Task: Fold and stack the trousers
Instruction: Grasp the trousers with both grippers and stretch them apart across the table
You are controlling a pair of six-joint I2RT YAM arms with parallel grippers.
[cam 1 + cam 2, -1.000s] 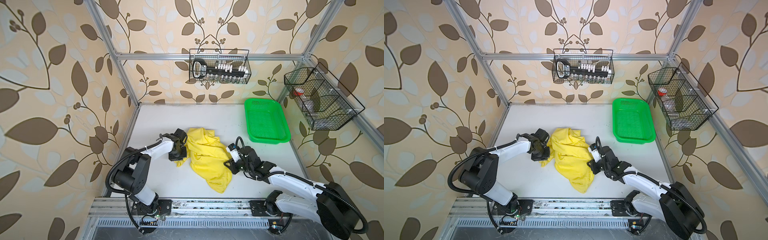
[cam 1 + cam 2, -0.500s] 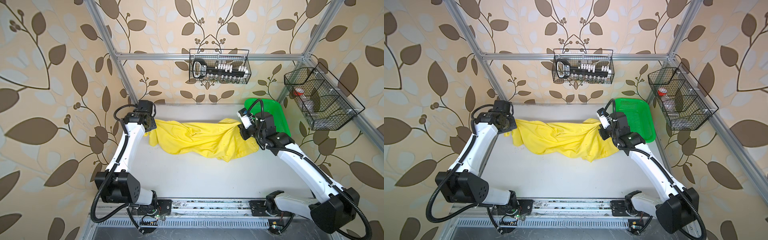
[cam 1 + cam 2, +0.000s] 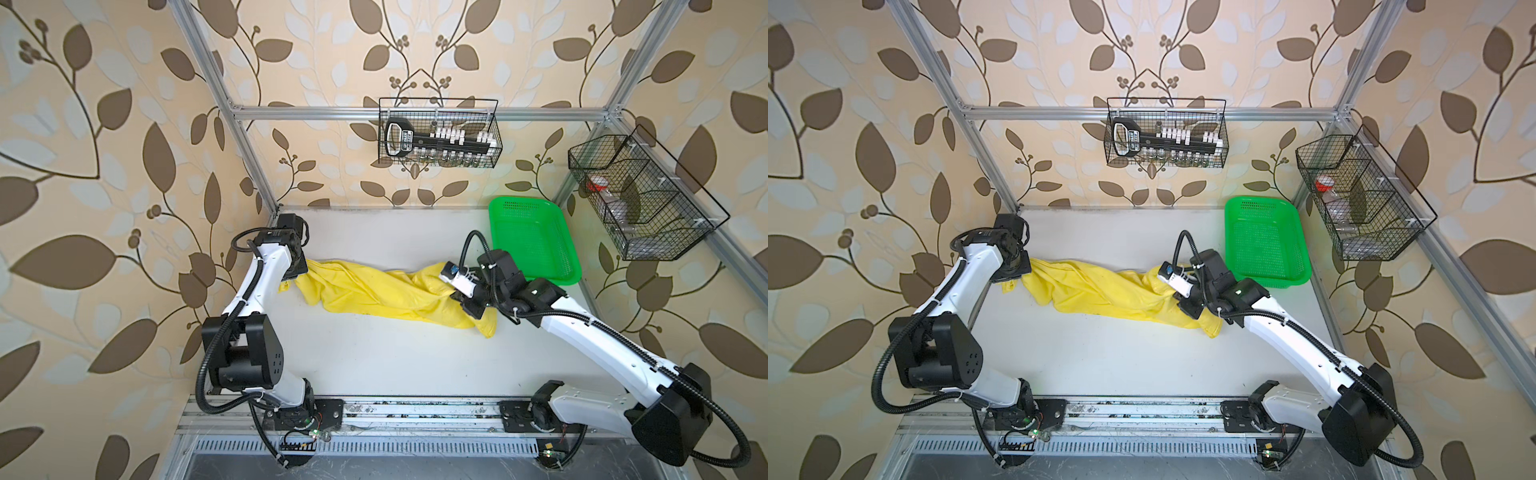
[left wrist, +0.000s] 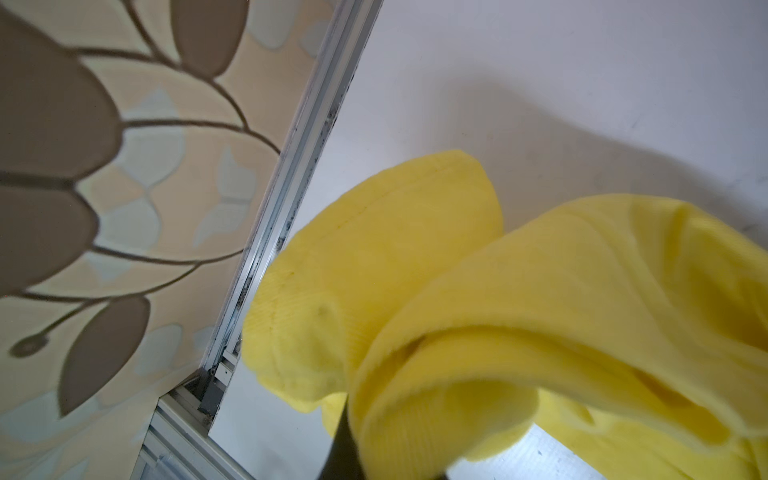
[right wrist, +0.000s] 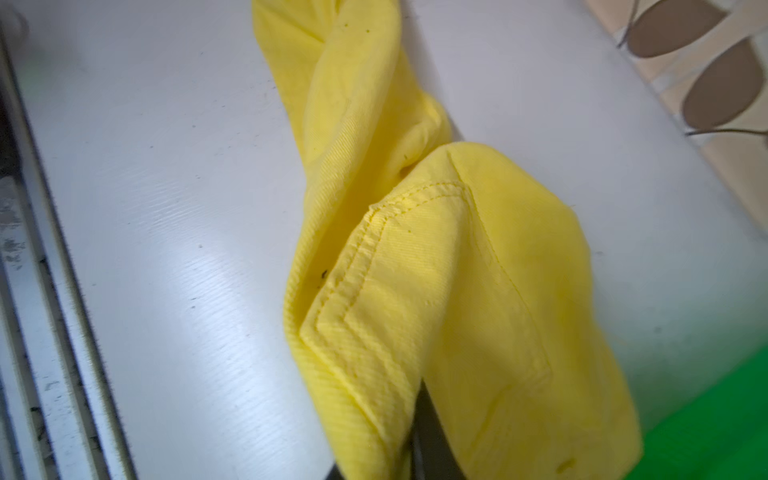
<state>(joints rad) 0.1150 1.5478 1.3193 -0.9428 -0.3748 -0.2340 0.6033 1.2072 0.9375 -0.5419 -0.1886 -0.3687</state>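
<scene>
The twisted yellow trousers (image 3: 374, 293) are clenched by left gripper (image 3: 297, 273) and right gripper (image 3: 468, 302).

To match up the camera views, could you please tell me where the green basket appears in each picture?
Top view: the green basket sits at the far right of the table.
Top view: the green basket, again at the table's far right.
Left wrist: not in it.
Right wrist: a blurred green patch at the frame's edge, beyond the trousers.
Shared landmark: the trousers, in all four views.

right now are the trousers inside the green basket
No, the trousers lie stretched across the white table, outside the green basket.
</scene>
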